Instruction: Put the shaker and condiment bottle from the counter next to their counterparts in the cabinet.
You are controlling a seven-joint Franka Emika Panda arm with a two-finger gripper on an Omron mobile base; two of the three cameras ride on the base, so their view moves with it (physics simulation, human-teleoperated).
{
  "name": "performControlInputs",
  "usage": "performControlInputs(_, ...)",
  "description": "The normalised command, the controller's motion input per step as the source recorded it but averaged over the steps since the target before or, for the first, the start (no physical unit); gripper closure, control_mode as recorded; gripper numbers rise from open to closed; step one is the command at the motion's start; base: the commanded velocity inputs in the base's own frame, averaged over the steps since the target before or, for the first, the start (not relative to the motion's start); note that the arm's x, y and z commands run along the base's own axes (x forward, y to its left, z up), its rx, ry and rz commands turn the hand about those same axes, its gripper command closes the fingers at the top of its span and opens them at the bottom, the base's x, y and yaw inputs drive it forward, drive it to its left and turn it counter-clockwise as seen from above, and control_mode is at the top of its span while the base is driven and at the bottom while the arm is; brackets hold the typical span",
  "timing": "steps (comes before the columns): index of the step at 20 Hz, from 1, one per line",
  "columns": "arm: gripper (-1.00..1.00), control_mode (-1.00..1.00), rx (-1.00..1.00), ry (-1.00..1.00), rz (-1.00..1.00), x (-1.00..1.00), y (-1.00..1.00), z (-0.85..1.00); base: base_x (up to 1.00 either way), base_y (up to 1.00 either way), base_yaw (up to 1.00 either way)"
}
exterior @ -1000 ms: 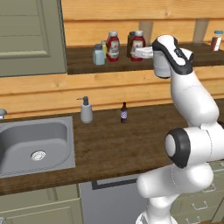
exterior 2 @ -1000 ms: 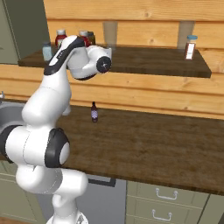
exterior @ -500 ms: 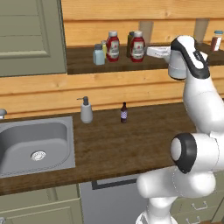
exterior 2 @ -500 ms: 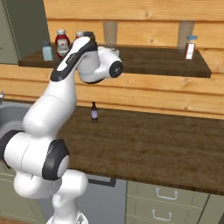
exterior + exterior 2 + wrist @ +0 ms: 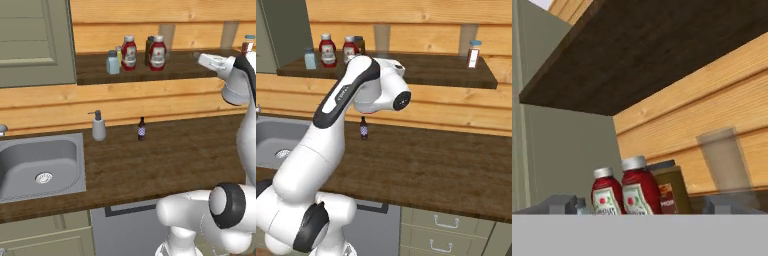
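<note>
Two red bottles [image 5: 129, 52] [image 5: 158, 53] stand close together on the cabinet [image 5: 150, 75] shelf, with the pale-blue shaker [image 5: 113, 63] just left of them and a dark brown jar [image 5: 668, 189] behind. My gripper [image 5: 199, 56] hangs over the shelf's right part, well apart from them; my fingers stand open.

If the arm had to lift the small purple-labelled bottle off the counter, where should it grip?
Grip the small purple-labelled bottle around its body, below the narrow neck, coming from the front. It stands upright and alone on the counter, with the plank wall close behind it.
</note>
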Motion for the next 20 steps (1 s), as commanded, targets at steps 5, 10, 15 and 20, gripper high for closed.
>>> performControlInputs(5, -1.0, -1.0, 0.11, 0.0, 0.0, -1.0, -0.4, 0.16, 0.0, 0.0, 0.0)
performControlInputs(10, -1.0, -1.0, 0.04, 0.0, 0.0, -1.0, -0.17, -0.06, 0.0, 0.0, 0.0)
performControlInputs(15, -1.0, -1.0, 0.04, 0.0, 0.0, -1.0, -0.13, -0.2, 0.0, 0.0, 0.0)
performControlInputs(20, -1.0, -1.0, 0.02, 0.0, 0.0, -1.0, -0.06, -0.29, 0.0, 0.0, 0.0)
